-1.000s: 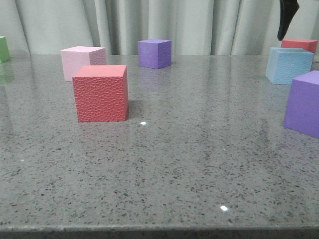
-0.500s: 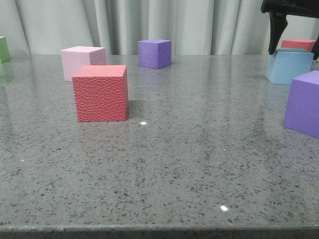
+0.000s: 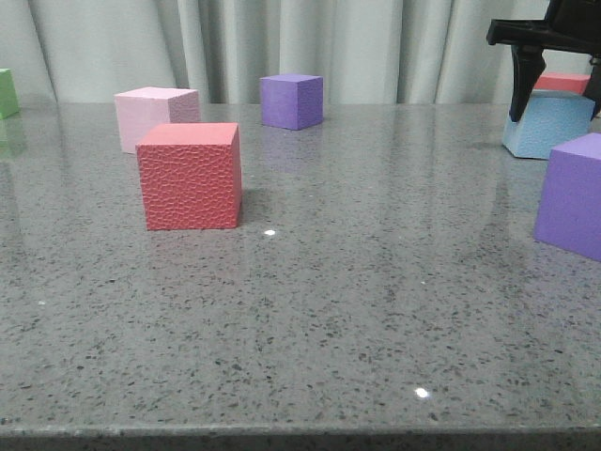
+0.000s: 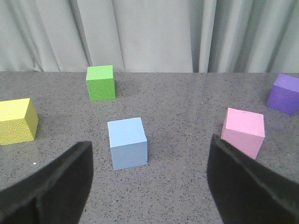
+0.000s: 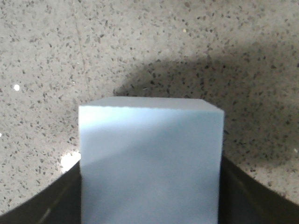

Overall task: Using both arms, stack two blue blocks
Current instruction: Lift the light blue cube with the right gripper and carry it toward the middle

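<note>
Right gripper (image 3: pixel 554 99) has dropped astride blue block (image 3: pixel 549 124) near worktop's far right edge, jaws closed on it, now clamped

I can read no text, label, brand, number or sign anywhere in my views. The cube faces I see carry only plain colour or a pebbled texture, the table (image 3: pixel 357 282) shows only its speckled stone pattern, and the curtain (image 3: pixel 376 47) behind it is unmarked.
</note>
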Tool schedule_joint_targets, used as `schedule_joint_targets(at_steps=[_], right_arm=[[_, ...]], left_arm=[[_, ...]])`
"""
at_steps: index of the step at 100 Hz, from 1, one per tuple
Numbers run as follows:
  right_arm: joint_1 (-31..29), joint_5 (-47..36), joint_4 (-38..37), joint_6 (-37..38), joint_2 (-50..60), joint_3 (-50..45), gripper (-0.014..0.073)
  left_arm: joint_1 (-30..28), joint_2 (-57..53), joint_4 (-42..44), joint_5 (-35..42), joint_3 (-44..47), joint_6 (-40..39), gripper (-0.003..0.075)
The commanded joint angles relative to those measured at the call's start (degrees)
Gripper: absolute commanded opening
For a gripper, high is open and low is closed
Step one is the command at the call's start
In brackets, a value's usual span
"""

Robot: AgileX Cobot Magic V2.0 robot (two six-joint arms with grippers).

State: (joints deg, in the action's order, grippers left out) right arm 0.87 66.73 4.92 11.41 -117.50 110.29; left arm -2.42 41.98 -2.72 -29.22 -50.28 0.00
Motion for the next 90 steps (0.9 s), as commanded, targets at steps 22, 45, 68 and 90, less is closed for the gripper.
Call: schedule_joint_targets(at_steps=[22,45,68,90], right_arm=[[1.1,1.5,1.0,-0.2,4.4,4.7,0.0421],[6.6,4.4,2.1,-0.2,6.5,11.6,0.0421],[15.1,5.6,2.1,3.7,6.2,15.9,0.0421],[23.5,3.9,1.1,9.6,4.2,17.8,0.0421]], left_arm=[[-0.1,0.3,-0.7,3.9,-1.9,-0.4,0.0491],[-0.1,0.3,-0.7,3.9,-1.9,-0.4,0.0491],[-0.1,0.3,-0.7,3.8,-1.9,-0.4,0.0491],[-0.1,0.3,-0.7,3.3,-1.9,-0.4,0.0491]])
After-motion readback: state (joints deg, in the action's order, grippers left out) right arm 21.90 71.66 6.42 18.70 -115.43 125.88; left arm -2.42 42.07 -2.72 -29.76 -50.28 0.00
